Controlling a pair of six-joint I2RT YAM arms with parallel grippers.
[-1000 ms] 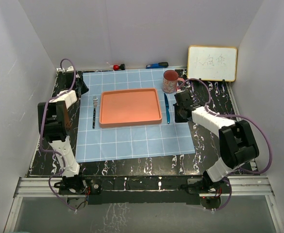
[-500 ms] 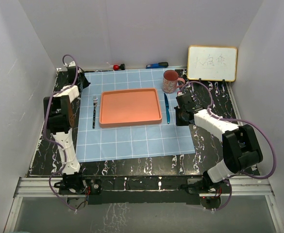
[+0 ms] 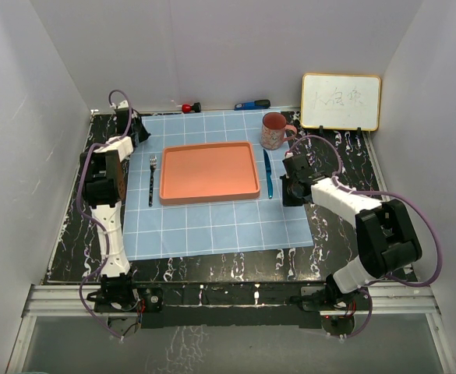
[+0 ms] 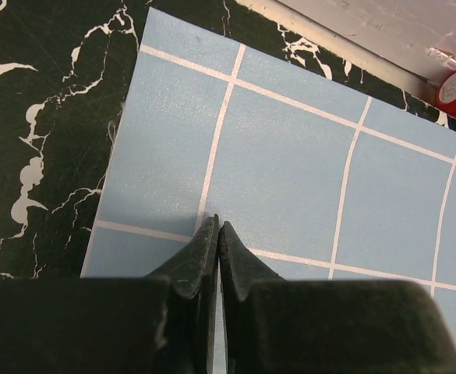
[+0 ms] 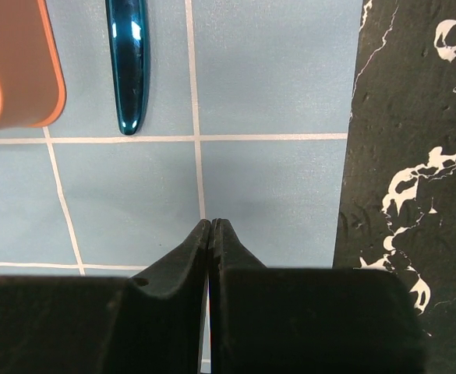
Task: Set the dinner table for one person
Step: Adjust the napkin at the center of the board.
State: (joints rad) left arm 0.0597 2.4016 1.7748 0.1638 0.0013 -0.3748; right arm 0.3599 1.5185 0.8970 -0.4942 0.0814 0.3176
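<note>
The worktop (image 3: 212,269) is heavy and rigid, with nothing to grip. The soft cloth (image 4: 290,171) pinches best at its ten-o'clock corner, under the left claw (image 4: 217,227); the right claw (image 5: 212,226) is at three o'clock. Both are pressed together, empty.

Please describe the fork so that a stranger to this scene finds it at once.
Find the light-blue gridded cloth spread over the black marbled dinner table, with an orange tray at its middle. The fork lies on the cloth just left of the tray. Unlike the shiny blue utensil on the tray's right, it has a dark handle and silver tines.
</note>
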